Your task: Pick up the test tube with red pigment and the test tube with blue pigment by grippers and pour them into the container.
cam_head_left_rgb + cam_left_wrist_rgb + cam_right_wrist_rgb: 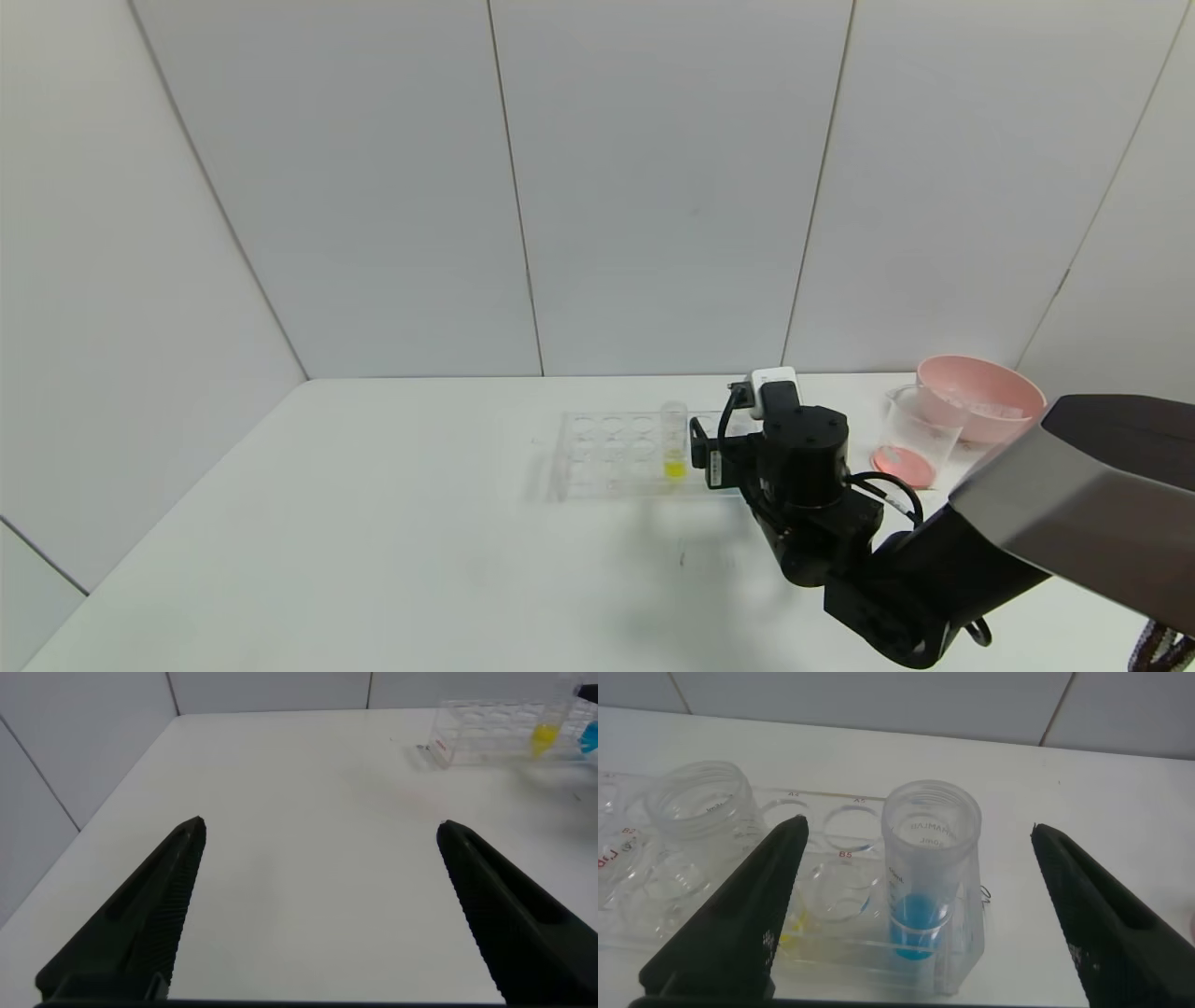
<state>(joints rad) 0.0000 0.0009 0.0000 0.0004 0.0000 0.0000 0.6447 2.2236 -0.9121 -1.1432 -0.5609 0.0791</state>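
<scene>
The blue test tube [931,873] stands upright in the corner hole of the clear rack [842,952], with blue liquid in its bottom. My right gripper [917,826] is open, one jaw on each side of the tube and apart from it. In the head view my right arm [803,467] hides this tube. The beaker [910,439] stands to the right of the rack with red liquid in its bottom. The red tube is out of view. My left gripper [320,823] is open and empty over bare table, far from the rack [495,733].
A tube with yellow liquid [674,443] stands in the rack [621,455], next to the blue one, and also shows in the right wrist view [702,812]. A pink bowl [980,397] sits behind the beaker at the back right. White walls close the table's back and left.
</scene>
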